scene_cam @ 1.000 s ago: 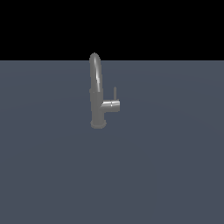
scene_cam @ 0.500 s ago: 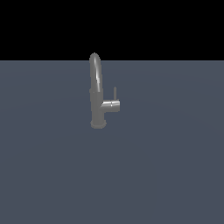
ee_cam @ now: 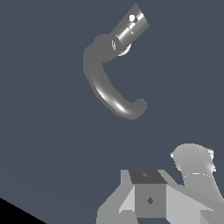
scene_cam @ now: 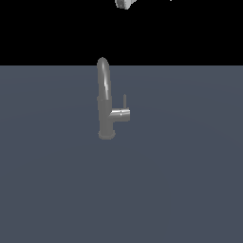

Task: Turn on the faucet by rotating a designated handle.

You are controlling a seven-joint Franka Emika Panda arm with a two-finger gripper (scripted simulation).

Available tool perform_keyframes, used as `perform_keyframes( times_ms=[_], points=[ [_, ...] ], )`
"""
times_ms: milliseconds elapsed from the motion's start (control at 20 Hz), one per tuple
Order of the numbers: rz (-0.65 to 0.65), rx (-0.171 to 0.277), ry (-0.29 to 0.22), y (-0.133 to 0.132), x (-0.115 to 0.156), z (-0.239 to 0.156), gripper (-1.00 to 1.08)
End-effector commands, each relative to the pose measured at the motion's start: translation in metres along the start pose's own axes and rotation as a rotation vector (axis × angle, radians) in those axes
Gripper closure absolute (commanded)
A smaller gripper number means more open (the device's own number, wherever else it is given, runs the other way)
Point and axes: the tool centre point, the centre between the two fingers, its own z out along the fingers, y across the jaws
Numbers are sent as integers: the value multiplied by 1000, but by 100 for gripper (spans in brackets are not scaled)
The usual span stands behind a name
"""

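Grey metal faucet (scene_cam: 105, 102): we see it upright on the slate-blue floor (scene_cam: 180, 180).
Handle (scene_cam: 125, 101): thin rod, standing up from the faucet's side stub.
Gripper (scene_cam: 126, 4): we catch only a white sliver well above the faucet; its spread we cannot tell.
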Motion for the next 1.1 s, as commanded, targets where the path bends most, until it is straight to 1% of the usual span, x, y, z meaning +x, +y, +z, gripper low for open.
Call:
perform_keyframes(
  times_ms=[0, 550, 1050],
  points=[
    [33, 34, -41, -3, 16, 2, 108],
    [186, 188, -228, -10, 87, 20, 108],
    [341, 345, -418, -9, 154, 51, 108]
  ],
)
